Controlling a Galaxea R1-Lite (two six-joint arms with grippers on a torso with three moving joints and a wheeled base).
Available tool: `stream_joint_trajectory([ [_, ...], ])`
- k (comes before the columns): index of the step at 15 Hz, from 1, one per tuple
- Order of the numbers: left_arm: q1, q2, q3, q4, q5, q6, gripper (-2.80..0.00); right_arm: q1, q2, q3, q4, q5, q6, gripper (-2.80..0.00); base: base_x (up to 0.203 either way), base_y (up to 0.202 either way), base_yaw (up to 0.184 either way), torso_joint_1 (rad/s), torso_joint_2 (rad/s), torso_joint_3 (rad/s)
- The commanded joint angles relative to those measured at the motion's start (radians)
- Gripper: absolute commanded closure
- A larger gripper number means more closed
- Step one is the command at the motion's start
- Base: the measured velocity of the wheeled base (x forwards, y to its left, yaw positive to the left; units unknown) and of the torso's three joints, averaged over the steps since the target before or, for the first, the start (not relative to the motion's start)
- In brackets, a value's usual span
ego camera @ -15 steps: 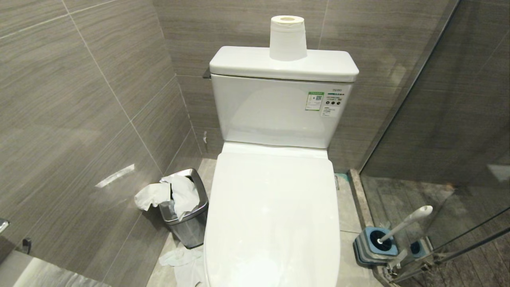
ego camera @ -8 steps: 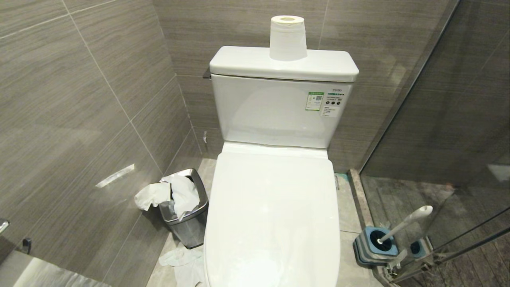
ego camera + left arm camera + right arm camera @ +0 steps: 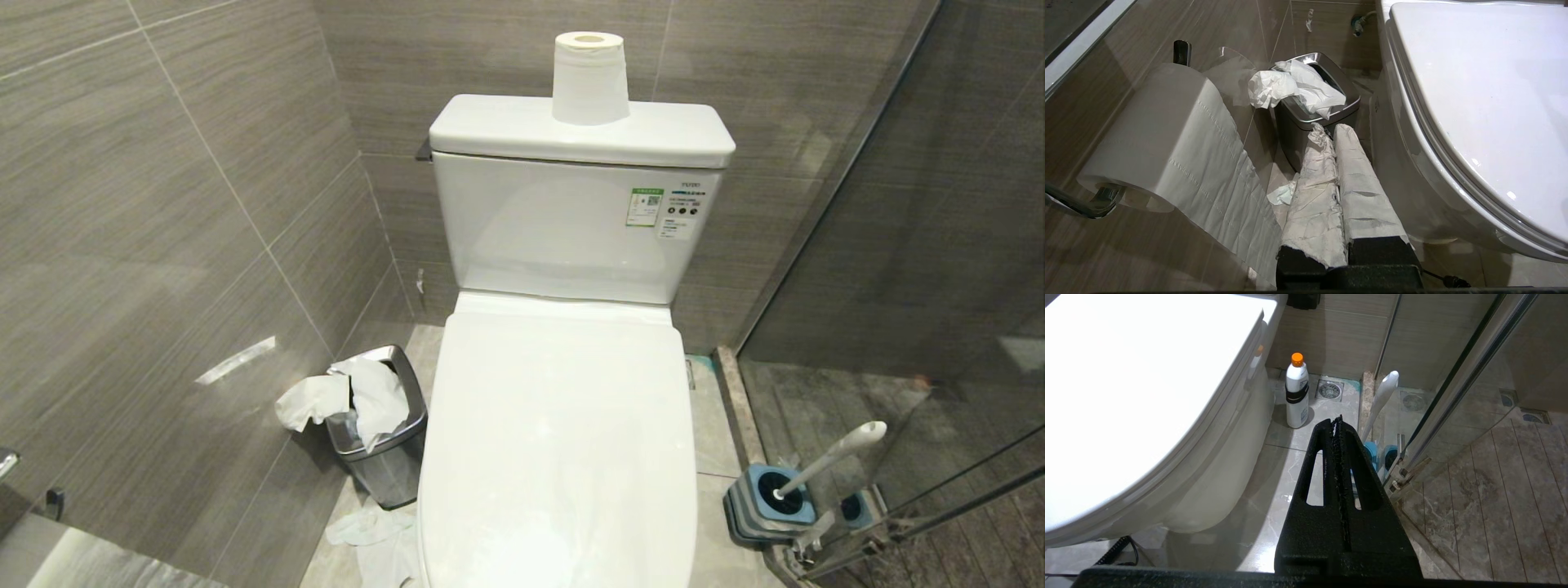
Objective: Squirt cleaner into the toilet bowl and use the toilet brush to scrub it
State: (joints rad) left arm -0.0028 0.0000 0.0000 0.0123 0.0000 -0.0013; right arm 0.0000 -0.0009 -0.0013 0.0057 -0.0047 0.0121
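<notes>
The toilet bowl (image 3: 563,441) is hidden under its lowered lid, the toilet brush (image 3: 829,459) is parked in its holder (image 3: 767,506) alongside, presumably for reach, and both the left gripper (image 3: 1330,130) and right gripper (image 3: 1337,422) are kept with fingers pressed together, empty.

Head above; wrists flanking toilet lid (image 3: 563,441)

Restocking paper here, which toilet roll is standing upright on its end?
The roll on the cistern lid, core hole facing up. The other roll hangs sideways on the wall holder, its tail trailing down.
</notes>
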Motion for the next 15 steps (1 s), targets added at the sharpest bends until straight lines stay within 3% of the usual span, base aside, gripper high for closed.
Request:
stream_joint_trajectory([
  [1,0.0,0.002,0.002,0.0,0.0,0.0,0.0,0.0,-0.001,0.0,0.0,0.0,0.0,0.0,0.0,0.0,0.0,0.0,0.0,0.0],
  [7,0.0,0.002,0.001,0.0,0.0,0.0,0.0,0.0,-0.001,0.0,0.0,0.0,0.0,0.0,0.0,0.0,0.0,0.0,0.0,0.0],
  [10,0.0,0.002,0.0,0.001,-0.001,0.032,0.0,0.0,-0.001,0.0,0.0,0.0,0.0,0.0,0.0,0.0,0.0,0.0,0.0,0.0],
  [13,0.0,0.002,0.002,0.003,-0.031,0.132,0.0,0.0,-0.001,0.0,0.0,0.0,0.0,0.0,0.0,0.0,0.0,0.0,0.0,0.0],
  [15,0.0,0.002,0.002,0.001,-0.014,0.011,0.0,0.0,-0.001,0.0,0.0,0.0,0.0,0.0,0.0,0.0,0.0,0.0,0.0,0.0],
])
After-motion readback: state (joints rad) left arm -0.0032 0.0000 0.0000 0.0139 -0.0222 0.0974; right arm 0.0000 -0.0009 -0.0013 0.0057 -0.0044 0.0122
